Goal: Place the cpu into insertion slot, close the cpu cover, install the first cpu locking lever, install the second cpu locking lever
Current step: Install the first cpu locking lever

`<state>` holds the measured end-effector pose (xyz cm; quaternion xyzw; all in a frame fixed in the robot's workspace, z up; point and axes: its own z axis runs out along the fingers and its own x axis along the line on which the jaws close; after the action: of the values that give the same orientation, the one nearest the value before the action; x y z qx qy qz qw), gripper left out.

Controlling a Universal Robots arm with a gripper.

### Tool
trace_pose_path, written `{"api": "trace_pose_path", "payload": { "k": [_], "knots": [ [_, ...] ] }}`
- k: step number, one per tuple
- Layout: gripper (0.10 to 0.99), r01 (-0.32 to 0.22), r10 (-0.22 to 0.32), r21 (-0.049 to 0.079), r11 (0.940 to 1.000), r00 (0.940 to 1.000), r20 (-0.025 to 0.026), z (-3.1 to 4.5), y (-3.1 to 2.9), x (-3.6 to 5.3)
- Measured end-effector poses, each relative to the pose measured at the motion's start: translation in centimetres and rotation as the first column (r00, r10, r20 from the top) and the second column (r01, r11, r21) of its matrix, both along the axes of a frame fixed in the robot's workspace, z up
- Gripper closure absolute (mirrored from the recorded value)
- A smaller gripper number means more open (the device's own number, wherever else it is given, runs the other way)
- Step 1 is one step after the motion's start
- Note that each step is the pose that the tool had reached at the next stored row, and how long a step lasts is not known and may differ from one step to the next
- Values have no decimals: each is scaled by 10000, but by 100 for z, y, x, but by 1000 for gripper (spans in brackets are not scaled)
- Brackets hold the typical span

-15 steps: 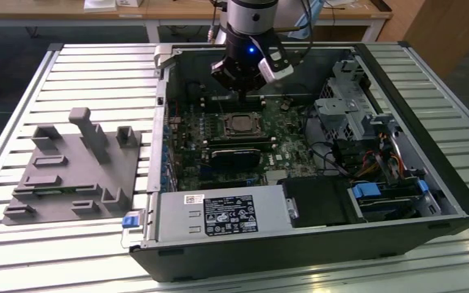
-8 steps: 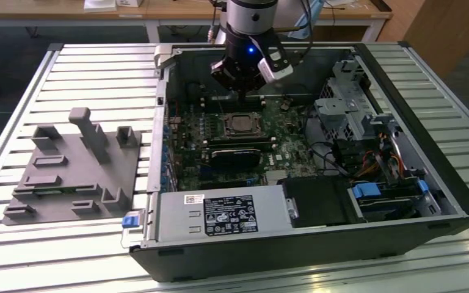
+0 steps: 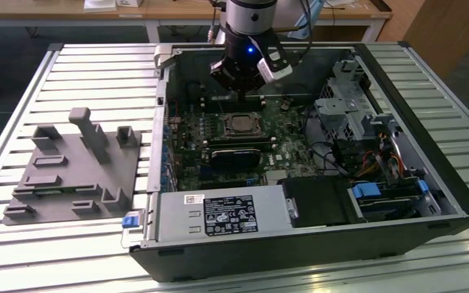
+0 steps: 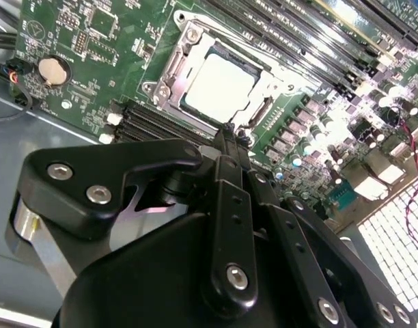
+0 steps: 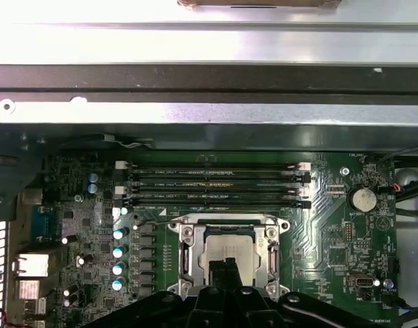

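The cpu (image 4: 219, 85) lies flat in the insertion slot (image 4: 169, 67) on the green board, its pale metal top showing through the window of the cpu cover (image 4: 263, 82). The silvery cover frame lies down around the chip in both wrist views, cpu (image 5: 226, 247) and cover (image 5: 187, 246). A thin wire lever (image 5: 146, 223) runs along one side of the socket. My gripper (image 4: 227, 134) hangs just above the socket's edge with its black fingers together and nothing between them. In the exterior view the gripper (image 3: 241, 96) is over the board, slightly behind the socket (image 3: 241, 125).
Long black memory slots (image 5: 212, 186) run beside the socket. A black card (image 3: 236, 157) lies in front of it. The case's metal wall (image 5: 209, 109), drive cage (image 3: 344, 113), cables (image 3: 377, 162) and power supply (image 3: 218, 213) ring the board. A grey fixture block (image 3: 76, 168) sits at the exterior view's left.
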<state>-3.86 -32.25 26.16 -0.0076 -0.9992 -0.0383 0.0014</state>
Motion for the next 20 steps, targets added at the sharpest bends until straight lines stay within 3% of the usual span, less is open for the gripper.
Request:
{"api": "trace_pose_path", "payload": {
  "k": [16,20],
  "knots": [
    [980,0,0,0,10000,10000,0,0,0,-136],
    [980,-1,1,0,10000,10000,0,-2,0,-213]
  ]
}}
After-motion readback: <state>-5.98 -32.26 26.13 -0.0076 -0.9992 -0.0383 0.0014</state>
